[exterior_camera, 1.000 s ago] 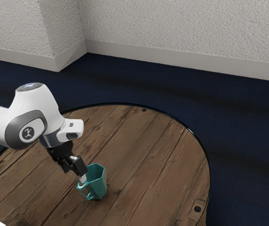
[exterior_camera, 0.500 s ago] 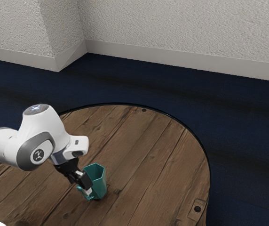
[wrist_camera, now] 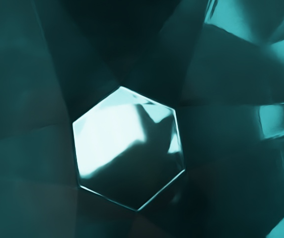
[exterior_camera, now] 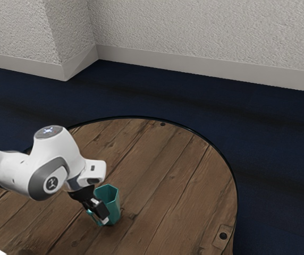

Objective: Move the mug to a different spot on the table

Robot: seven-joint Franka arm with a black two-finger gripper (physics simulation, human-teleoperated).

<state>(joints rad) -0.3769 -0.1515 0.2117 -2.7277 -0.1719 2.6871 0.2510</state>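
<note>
Mug (exterior_camera: 111, 202), teal with faceted walls, stands upright on the round plank-wood counter (exterior_camera: 168, 164), beside your jaws, which are down at its handle side. Glossy hexagonal base (wrist_camera: 129, 148). Jaws' closure: cannot tell.

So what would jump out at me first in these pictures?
A teal mug stands on a round wooden table, with the black gripper down at its side toward the exterior view's left. The wrist view looks straight into the mug, at its pale six-sided floor.
</note>
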